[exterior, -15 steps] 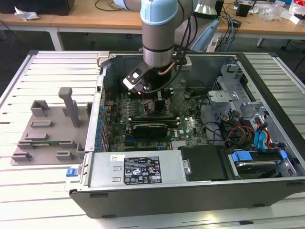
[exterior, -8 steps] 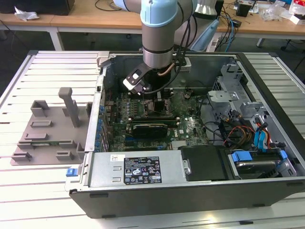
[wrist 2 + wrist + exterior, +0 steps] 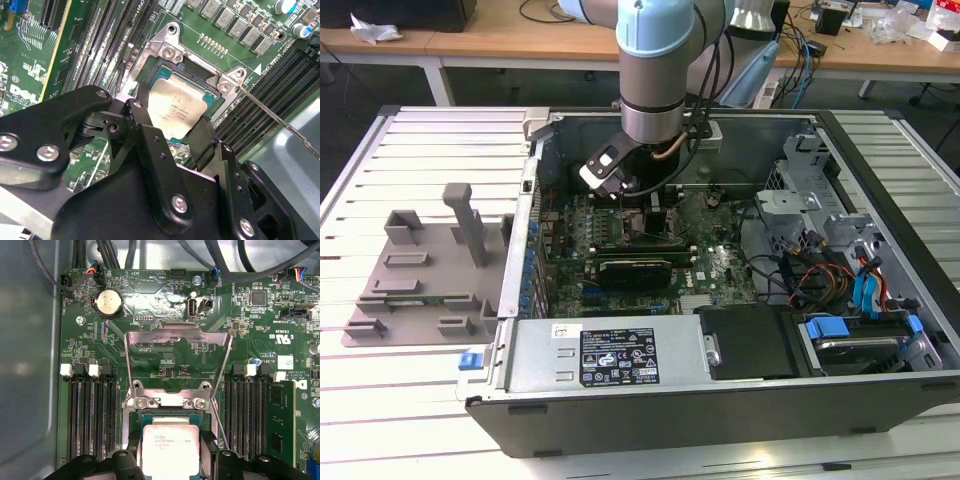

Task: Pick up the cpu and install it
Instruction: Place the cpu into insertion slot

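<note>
Gripper [image 3: 172,116]: fingers [image 3: 143,119] closed against two opposite edges of the cpu [image 3: 177,105].
Cpu: held over the socket [image 3: 165,418] — inside the open computer case [image 3: 720,400].
Around: retention frame [image 3: 177,340] flipped up beyond the socket, thin lever [image 3: 272,117] alongside, memory slots [image 3: 92,415] flanking both sides.

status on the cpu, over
Copy: tool shut on cpu. Cpu over open socket, retention plate flipped up. Latch lever off to one side.

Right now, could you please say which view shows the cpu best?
First wrist view: the cpu faces it squarely, held in the claw. The second wrist view sees it slanted, partly covered; in the exterior view the arm blocks it.
</note>
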